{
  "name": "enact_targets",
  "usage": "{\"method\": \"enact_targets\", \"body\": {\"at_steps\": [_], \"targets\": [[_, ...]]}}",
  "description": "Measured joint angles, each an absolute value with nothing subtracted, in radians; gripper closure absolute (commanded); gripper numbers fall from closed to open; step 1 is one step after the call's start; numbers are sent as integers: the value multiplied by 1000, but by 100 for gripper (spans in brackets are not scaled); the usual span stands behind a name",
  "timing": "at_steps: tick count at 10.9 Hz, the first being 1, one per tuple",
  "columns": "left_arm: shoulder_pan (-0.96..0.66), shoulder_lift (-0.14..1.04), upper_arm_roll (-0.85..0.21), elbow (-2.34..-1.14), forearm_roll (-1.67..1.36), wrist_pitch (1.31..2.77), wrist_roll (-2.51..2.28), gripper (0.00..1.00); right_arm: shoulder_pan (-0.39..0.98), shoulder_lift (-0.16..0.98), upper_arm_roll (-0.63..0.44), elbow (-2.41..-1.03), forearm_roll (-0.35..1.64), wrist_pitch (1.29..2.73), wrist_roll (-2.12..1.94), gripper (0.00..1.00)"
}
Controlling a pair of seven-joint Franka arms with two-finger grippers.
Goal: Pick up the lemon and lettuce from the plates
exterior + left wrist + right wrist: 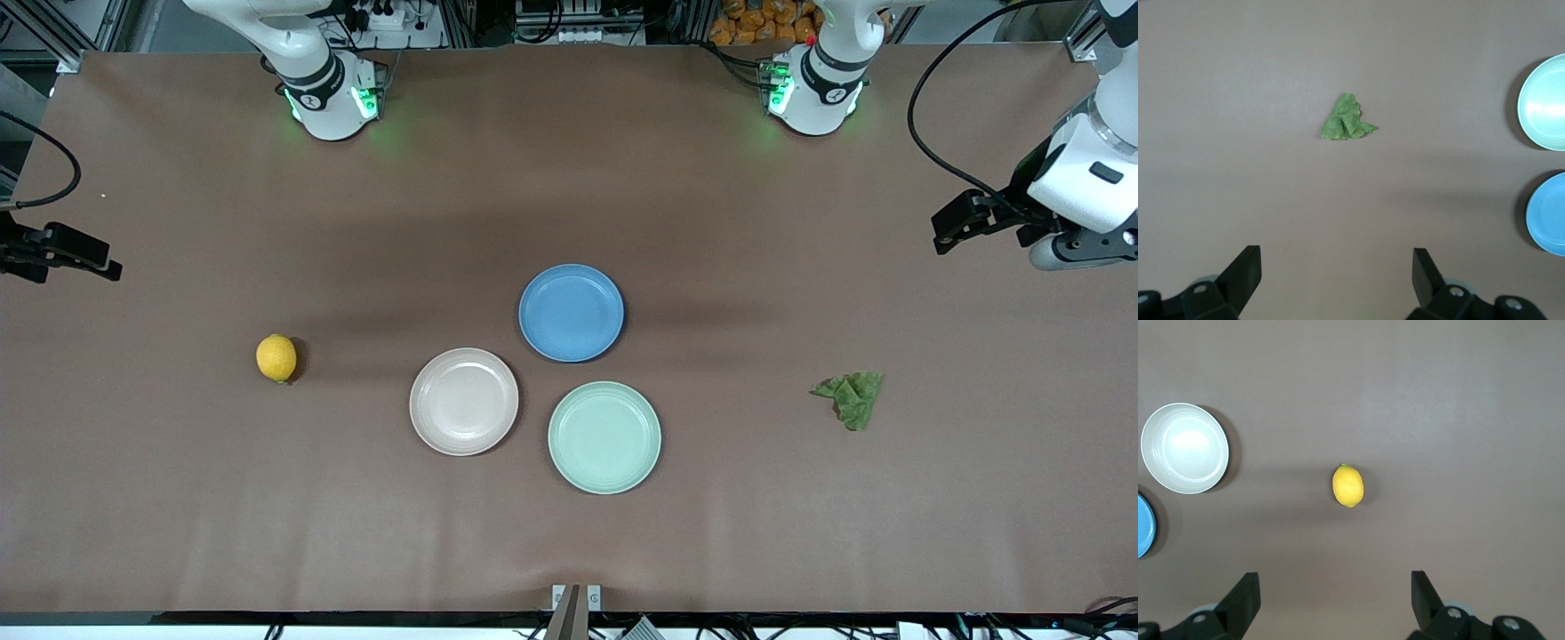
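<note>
The lemon (276,357) lies on the bare table toward the right arm's end, well apart from the beige-pink plate (464,443), and the lettuce (852,397) lies on the bare table toward the left arm's end, well apart from the mint-green plate (605,481). Both of these plates are empty, as is the blue plate (571,346) that sits farther from the front camera, just beside the other two. So the pictures disagree with the task sentence: neither item is on a plate now

The right gripper (1335,600) hangs high over the table near the lemon, jaws wide and holding nothing; its wrist view looks straight down at the fruit. The left gripper (1337,275) hangs high over its end of the table near the lettuce, jaws likewise wide and empty

Judging from this, either the picking is already finished and both arms have pulled back, or nothing has begun. If a grasp is still wanted, each arm must descend over its item; the flat, wrinkled leaf calls for fingertips almost touching the table, the round lemon for a centred pinch across its narrow middle
</note>
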State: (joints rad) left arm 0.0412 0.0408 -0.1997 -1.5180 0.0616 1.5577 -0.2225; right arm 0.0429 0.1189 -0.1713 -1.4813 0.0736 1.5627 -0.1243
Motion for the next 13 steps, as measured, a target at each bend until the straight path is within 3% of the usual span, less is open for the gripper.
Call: {"method": "enact_targets", "body": {"at_steps": [13], "targets": [[39, 36, -205, -1517, 53, 1550, -176, 0, 43, 119, -176, -1481, 74, 1563, -124, 0]]}}
